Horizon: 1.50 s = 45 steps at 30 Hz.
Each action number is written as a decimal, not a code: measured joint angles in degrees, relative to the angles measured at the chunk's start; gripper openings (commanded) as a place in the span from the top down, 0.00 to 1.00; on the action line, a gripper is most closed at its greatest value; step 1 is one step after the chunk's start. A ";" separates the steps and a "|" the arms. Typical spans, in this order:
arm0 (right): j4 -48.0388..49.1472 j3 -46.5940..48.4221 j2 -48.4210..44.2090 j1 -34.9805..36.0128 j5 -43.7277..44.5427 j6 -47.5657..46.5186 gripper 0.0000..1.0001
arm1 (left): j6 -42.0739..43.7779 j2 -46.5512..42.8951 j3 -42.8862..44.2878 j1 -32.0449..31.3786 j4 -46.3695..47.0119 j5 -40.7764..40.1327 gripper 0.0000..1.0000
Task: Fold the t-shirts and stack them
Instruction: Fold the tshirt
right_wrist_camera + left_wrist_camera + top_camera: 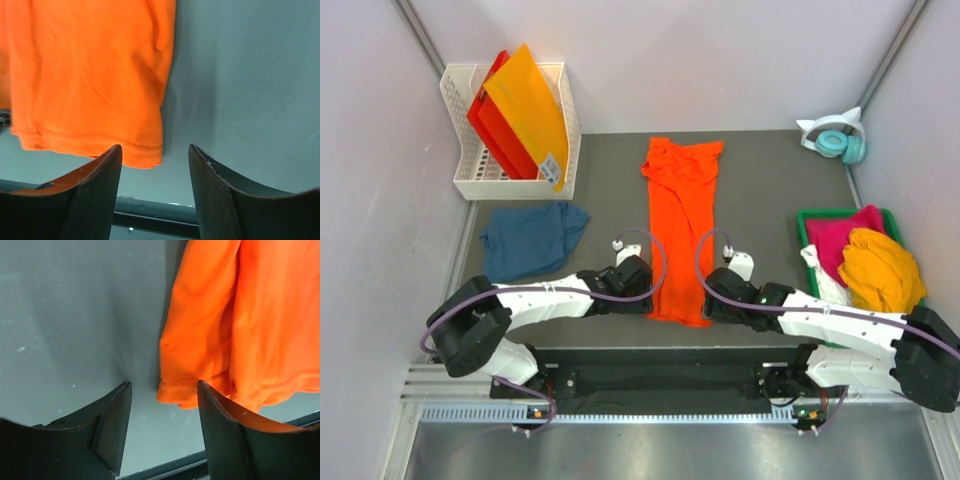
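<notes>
The bright orange t-shirt (682, 225) lies as a long narrow strip down the middle of the grey table, hem toward me. My left gripper (638, 283) is open at the hem's left corner (175, 390), which sits between its fingers. My right gripper (713, 293) is open at the hem's right corner (145, 152). Neither holds cloth. A dark teal-blue t-shirt (532, 238) lies crumpled at the left. Magenta (840, 240), yellow-orange (880, 270) and white (820, 275) shirts are piled in a green bin at the right.
A white rack (470, 175) at the back left holds stiff orange and red plastic sheets (525, 115). Teal headphones (840, 143) lie at the back right. The green bin (810, 215) stands by the right edge. The table's near edge and a dark rail (160, 212) lie just under both grippers.
</notes>
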 measured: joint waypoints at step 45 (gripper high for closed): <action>4.11 -1.79 8.15 8.04 6.82 12.28 1.00 | -2.91 -0.70 -2.38 -1.46 4.20 0.70 0.53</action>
